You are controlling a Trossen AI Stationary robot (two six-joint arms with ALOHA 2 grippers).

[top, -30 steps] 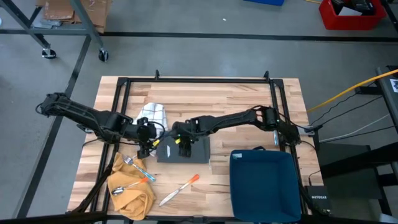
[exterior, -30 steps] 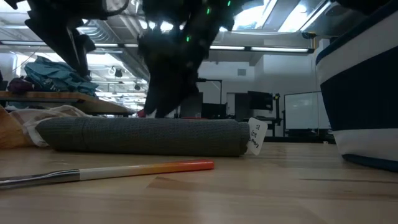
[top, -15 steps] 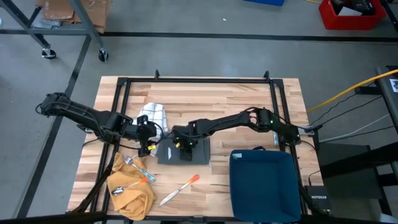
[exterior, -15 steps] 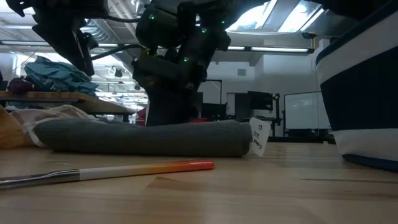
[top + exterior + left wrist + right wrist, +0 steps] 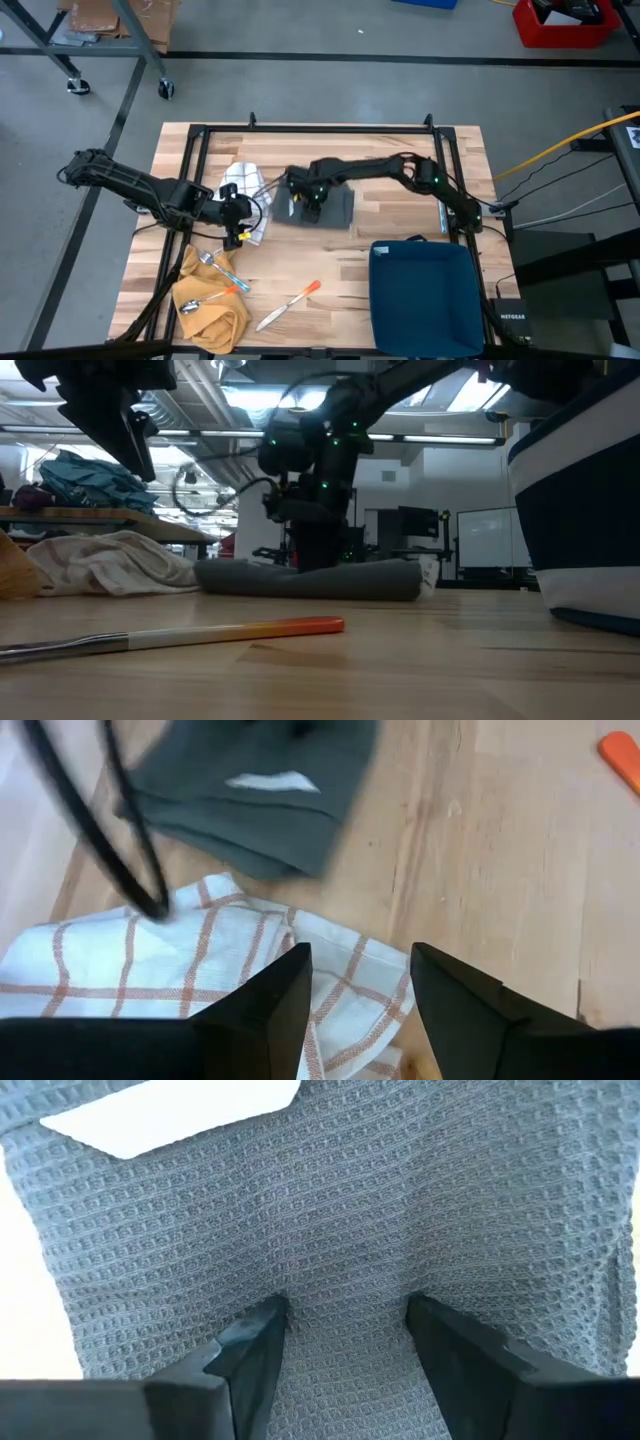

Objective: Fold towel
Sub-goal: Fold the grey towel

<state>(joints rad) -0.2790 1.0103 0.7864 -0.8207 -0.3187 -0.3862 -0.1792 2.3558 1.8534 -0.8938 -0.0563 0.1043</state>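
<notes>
Folded towel (image 5: 322, 207) mid counter (image 5: 400, 160), right tool (image 5: 305, 207) on it. Checked cloth (image 5: 246, 190) just left, left tool (image 5: 243, 222) over it. Bin (image 5: 425, 298) front right; utensil (image 5: 288, 305) front centre.

Bare desk (image 5: 400, 160) along the far side, blue bin (image 5: 425, 295) blocking the near right, utensils (image 5: 290, 303) and yellow cloth (image 5: 210, 310) crowding the near left

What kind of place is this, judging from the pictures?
Probably a robotics lab or workshop. A butcher-block table stands on a bare concrete floor, the low view shows open ceiling ducts and monitors behind, and a red bin sits on the floor.
</notes>
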